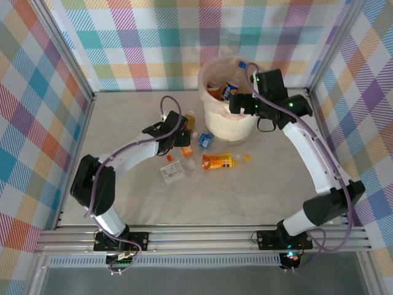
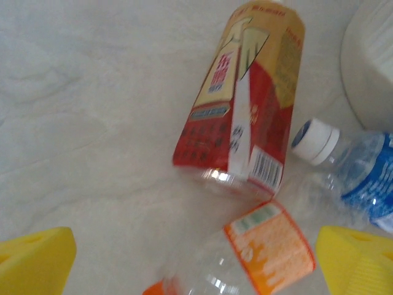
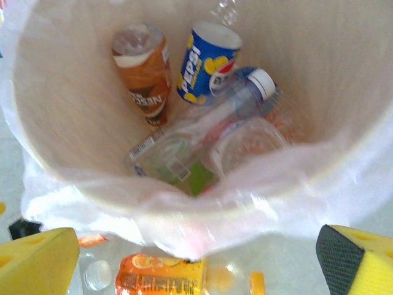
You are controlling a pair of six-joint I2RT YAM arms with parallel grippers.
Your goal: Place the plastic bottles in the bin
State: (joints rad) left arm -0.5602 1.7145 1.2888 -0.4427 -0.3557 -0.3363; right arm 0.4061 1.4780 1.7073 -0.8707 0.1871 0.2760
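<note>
The bin point(image 1: 212, 114) is a cream pail with a pale bag liner at the back of the table. Several plastic bottles lie inside it, among them a blue Pepsi one point(image 3: 209, 61) and a brown-labelled one point(image 3: 144, 70). My right gripper point(image 1: 236, 104) hangs open and empty over the bin's near rim point(image 3: 202, 203). On the table lie a red-and-yellow-labelled bottle point(image 2: 252, 104), a blue-labelled one with a white cap point(image 2: 362, 178), and an orange-labelled one point(image 1: 218, 161). My left gripper point(image 2: 196, 270) is open, low over a clear bottle with an orange label point(image 2: 264, 252) that lies between its yellow fingers point(image 2: 34, 261).
A flat clear plastic box lies near the left arm's gripper. The bin's wall point(image 2: 371, 61) stands close to the right of the left gripper. Checked walls and metal posts close in the table on three sides.
</note>
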